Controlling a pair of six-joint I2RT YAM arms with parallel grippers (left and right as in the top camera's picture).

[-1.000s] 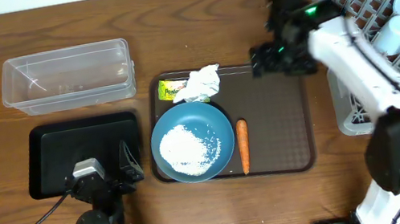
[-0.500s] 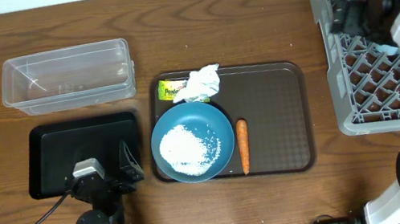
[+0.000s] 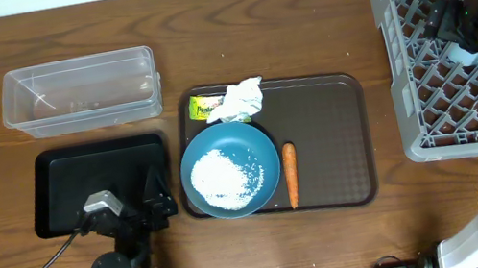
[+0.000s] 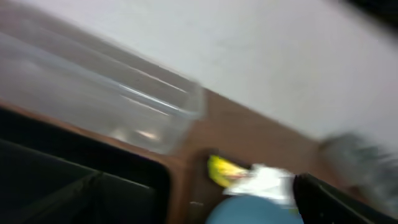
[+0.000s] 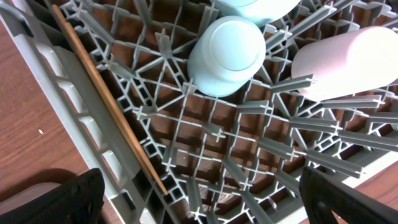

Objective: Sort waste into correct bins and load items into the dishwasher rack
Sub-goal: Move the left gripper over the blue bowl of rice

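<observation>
The dark-blue plate [image 3: 229, 169] holds white rice [image 3: 221, 173] on the brown tray. The orange carrot [image 3: 291, 174] lies to its right. The white napkin [image 3: 241, 99] and yellow-green wrapper [image 3: 204, 108] lie at the tray's back left; both show blurred in the left wrist view, the napkin [image 4: 267, 183] beside the wrapper [image 4: 224, 169]. My right gripper [image 3: 458, 19] hangs open and empty over the grey rack [image 3: 402, 58]. In the right wrist view its jaws [image 5: 202, 199] are above the rack floor, with the upturned light-blue bowl [image 5: 227, 46], the white cup [image 5: 348, 62] and a chopstick [image 5: 106, 99] inside. My left gripper [image 3: 155, 199] is open by the black tray [image 3: 99, 172].
The clear tub [image 3: 81, 92] stands behind the black tray at the back left. The brown serving tray [image 3: 327, 139] lies mid-table. The left wrist view is motion-blurred. The right arm covers the rack's right side in the overhead view.
My right arm has swung from the brown tray's back right corner to above the rack. The left gripper has shifted slightly at the black tray's front edge.
</observation>
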